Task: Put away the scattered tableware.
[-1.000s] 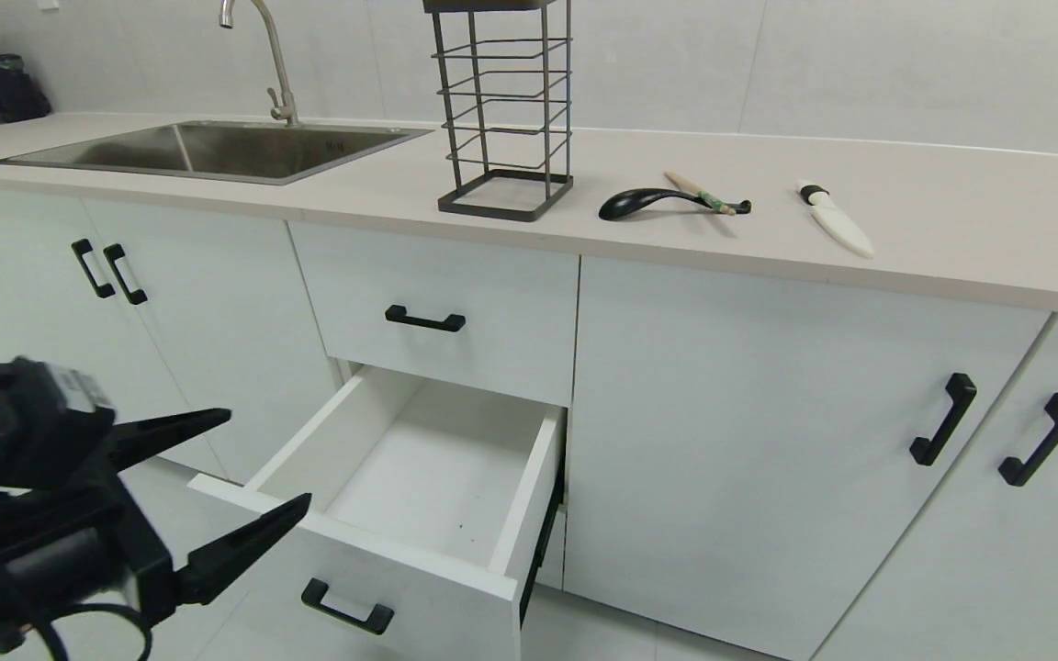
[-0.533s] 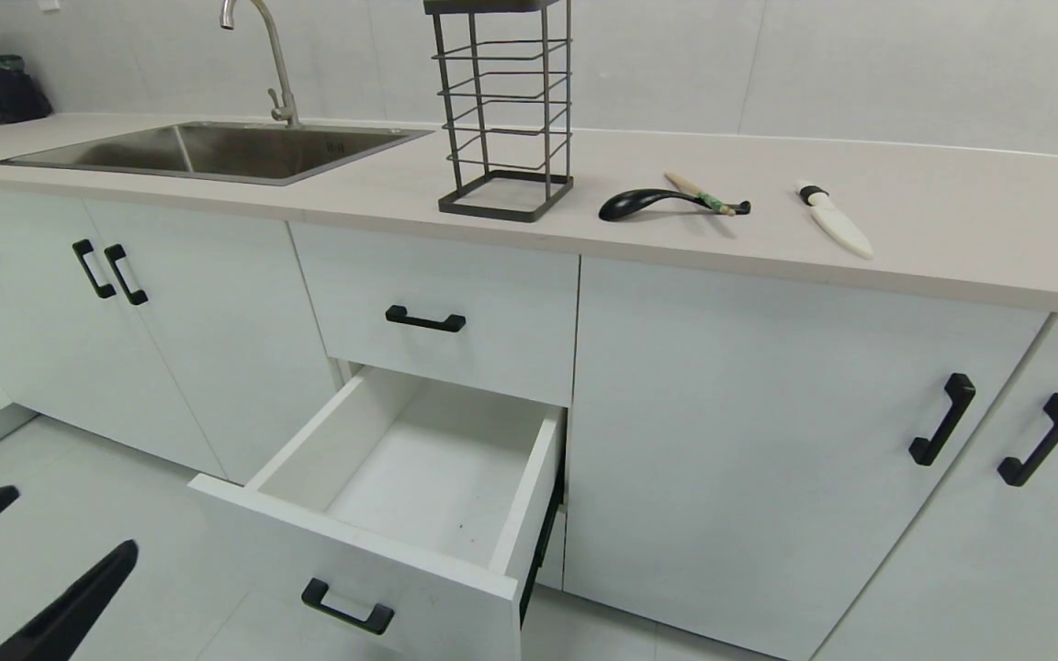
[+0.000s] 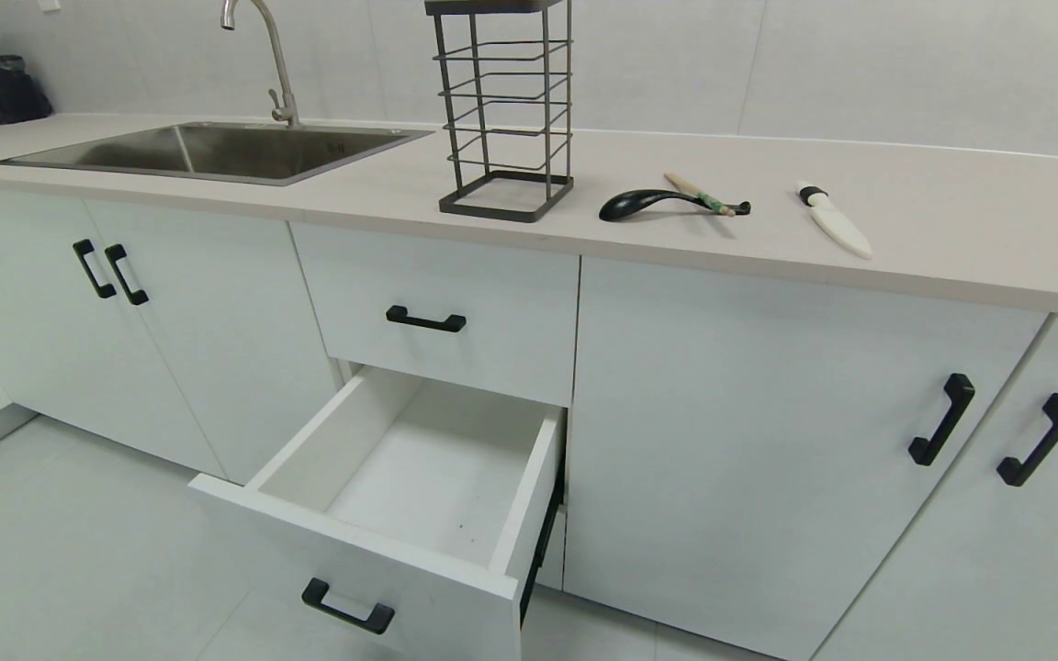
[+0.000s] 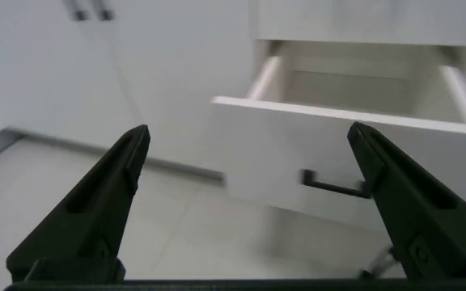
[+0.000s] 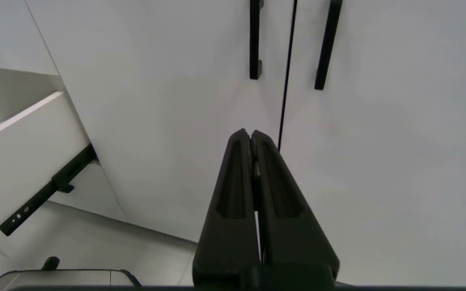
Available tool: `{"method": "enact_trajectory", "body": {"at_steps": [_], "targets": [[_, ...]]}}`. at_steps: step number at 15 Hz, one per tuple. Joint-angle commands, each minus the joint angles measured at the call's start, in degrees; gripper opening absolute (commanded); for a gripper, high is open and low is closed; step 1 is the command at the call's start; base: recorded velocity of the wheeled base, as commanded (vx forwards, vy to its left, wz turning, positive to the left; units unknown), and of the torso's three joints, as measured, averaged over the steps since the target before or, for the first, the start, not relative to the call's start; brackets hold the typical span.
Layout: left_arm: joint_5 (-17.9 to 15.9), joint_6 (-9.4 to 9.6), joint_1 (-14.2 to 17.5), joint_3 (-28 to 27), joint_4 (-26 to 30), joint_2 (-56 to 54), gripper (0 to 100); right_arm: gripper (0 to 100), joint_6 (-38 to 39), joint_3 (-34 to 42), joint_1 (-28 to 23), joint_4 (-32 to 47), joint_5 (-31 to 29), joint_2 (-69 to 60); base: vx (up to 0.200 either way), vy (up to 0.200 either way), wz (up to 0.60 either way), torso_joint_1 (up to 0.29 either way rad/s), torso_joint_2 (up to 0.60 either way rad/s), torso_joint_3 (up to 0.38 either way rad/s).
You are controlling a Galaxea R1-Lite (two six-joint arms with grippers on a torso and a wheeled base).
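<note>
On the countertop (image 3: 658,239) lie a black ladle (image 3: 644,203), a pair of wooden chopsticks (image 3: 700,194) crossing its handle, and a white knife with a black collar (image 3: 837,221). Below, a white drawer (image 3: 419,477) stands pulled out and empty, its black handle (image 3: 346,608) facing me. My left gripper (image 4: 249,145) is open, low in front of the drawer front (image 4: 330,170), apart from it. My right gripper (image 5: 253,149) is shut with nothing in it, pointing at the white cabinet doors (image 5: 362,153).
A black wire rack (image 3: 503,110) stands on the counter left of the ladle. A steel sink (image 3: 217,149) with a tap (image 3: 263,55) is at the far left. A closed drawer (image 3: 442,308) sits above the open one. Cabinet doors with black handles (image 3: 942,418) flank them.
My left gripper, open near the drawer's front corner a second ago, dropped down and left out of the head view. The drawer and the tableware kept still.
</note>
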Motion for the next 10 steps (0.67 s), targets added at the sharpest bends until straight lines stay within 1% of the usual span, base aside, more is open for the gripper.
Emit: {"method": "enact_trajectory", "body": {"at_steps": [1,2,3,4,5,6,7,8,9,10], "targets": [[0.0,0.87,0.0,0.5,-0.5,-2.3,100,0,0.0,0.0,0.0,0.0,0.1,0.0,0.0,0.0,0.0,0.0,0.0,0.0],[-0.1,3.07,0.0,0.5,-1.2,-2.3,100,0,0.0,0.0,0.0,0.0,0.1,0.0,0.0,0.0,0.0,0.0,0.0,0.0],[0.0,3.51,0.0,0.5,-1.4,-2.3,100,0,0.0,0.0,0.0,0.0,0.1,0.0,0.0,0.0,0.0,0.0,0.0,0.0],[-0.1,2.45,0.0,0.5,-1.3,-2.3,100,0,0.0,0.0,0.0,0.0,0.1,0.0,0.0,0.0,0.0,0.0,0.0,0.0],[-1.1,1.66,0.0,0.5,-1.2,-2.3,100,0,0.0,0.0,0.0,0.0,0.0,0.0,0.0,0.0,0.0,0.0,0.0,0.0],[-2.4,1.49,0.0,0.5,-1.2,-2.3,100,0,0.0,0.0,0.0,0.0,0.0,0.0,0.0,0.0,0.0,0.0,0.0,0.0],[-5.3,1.57,0.0,0.5,-1.2,-2.3,100,0,0.0,0.0,0.0,0.0,0.0,0.0,0.0,0.0,0.0,0.0,0.0,0.0],[-4.4,2.01,0.0,0.5,-1.2,-2.3,100,0,0.0,0.0,0.0,0.0,0.0,0.0,0.0,0.0,0.0,0.0,0.0,0.0],[-0.8,2.98,0.0,0.5,-1.2,-2.3,100,0,0.0,0.0,0.0,0.0,0.0,0.0,0.0,0.0,0.0,0.0,0.0,0.0],[1.6,4.56,0.0,0.5,-1.4,-2.3,100,0,0.0,0.0,0.0,0.0,0.0,0.0,0.0,0.0,0.0,0.0,0.0,0.0]]}}
